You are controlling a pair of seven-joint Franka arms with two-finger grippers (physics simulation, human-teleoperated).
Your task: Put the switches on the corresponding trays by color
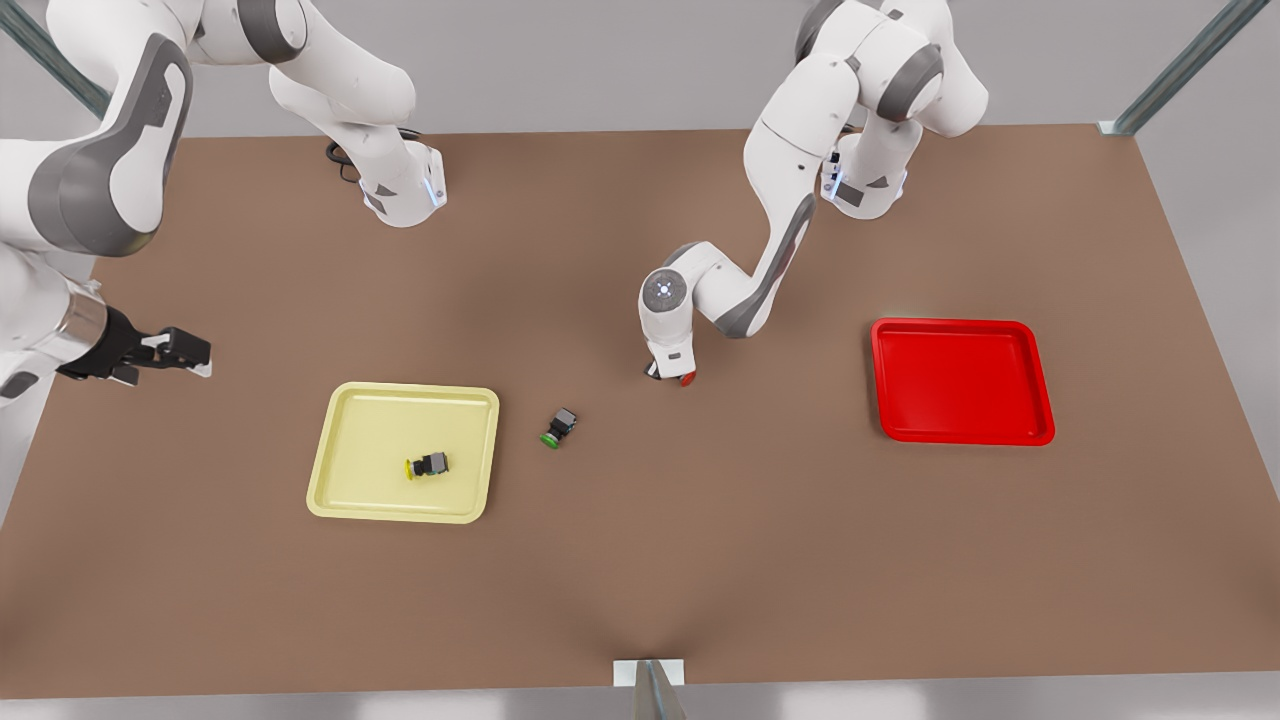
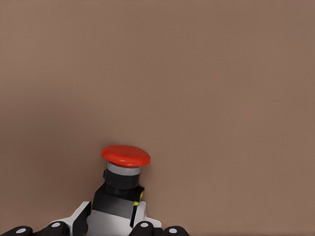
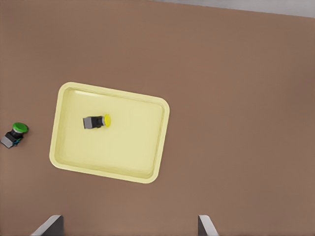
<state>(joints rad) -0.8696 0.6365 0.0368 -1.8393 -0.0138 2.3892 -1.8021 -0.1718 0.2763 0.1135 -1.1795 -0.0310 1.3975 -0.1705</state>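
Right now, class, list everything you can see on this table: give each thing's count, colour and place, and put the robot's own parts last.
yellow tray: one, pale yellow, toward the front view's left.
yellow-capped switch: one, dark body, lying on its side inside the yellow tray.
green-capped switch: one, on the bare table beside the yellow tray.
red tray: one, bright red, front view's right.
red-capped switch: one, mid-table, in the left claw.
table: one, brown.
left claw: shut on the red-capped switch.
right claw: open, waiting beyond the yellow tray.

No text, label, brand or number is readable anywhere.
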